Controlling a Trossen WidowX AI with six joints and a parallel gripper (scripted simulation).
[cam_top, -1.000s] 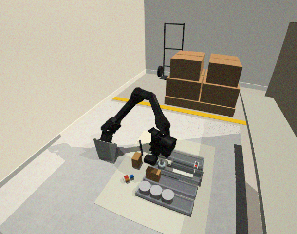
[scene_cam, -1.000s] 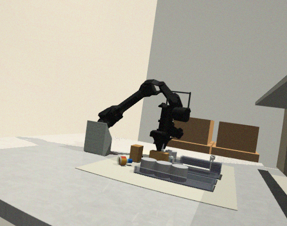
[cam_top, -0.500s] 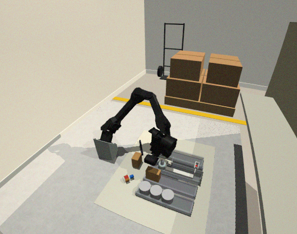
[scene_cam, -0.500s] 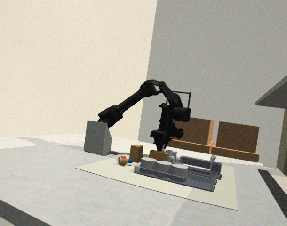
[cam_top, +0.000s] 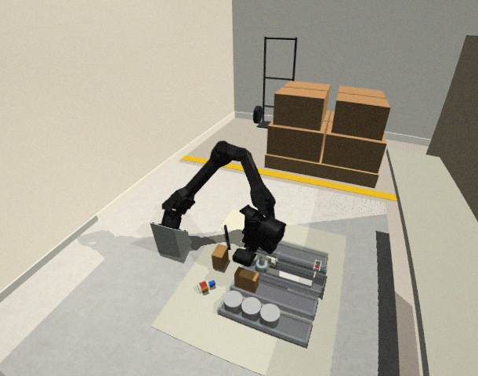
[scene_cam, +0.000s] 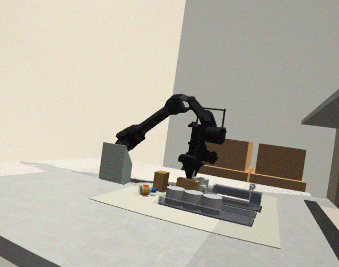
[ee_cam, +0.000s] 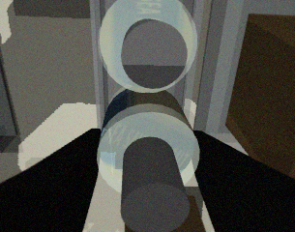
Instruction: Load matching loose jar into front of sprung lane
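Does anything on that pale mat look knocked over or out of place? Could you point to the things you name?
Yes: the small jar with the orange-and-red label and blue cap (cam_top: pixel 205 286) (scene_cam: pixel 145 189) lies on its side on the mat (cam_top: pixel 198 323) (scene_cam: pixel 250 235), outside the trays. It looks odd because the three grey-topped cans nearby (cam_top: pixel 251 306) (scene_cam: pixel 193 198) stand upright in a tray.

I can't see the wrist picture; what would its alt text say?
Two black gripper fingers hold a pale, round-shouldered jar with a dark grey top between them. Just beyond it, a second jar of the same look stands in a narrow channel, with a brown block off to the right.
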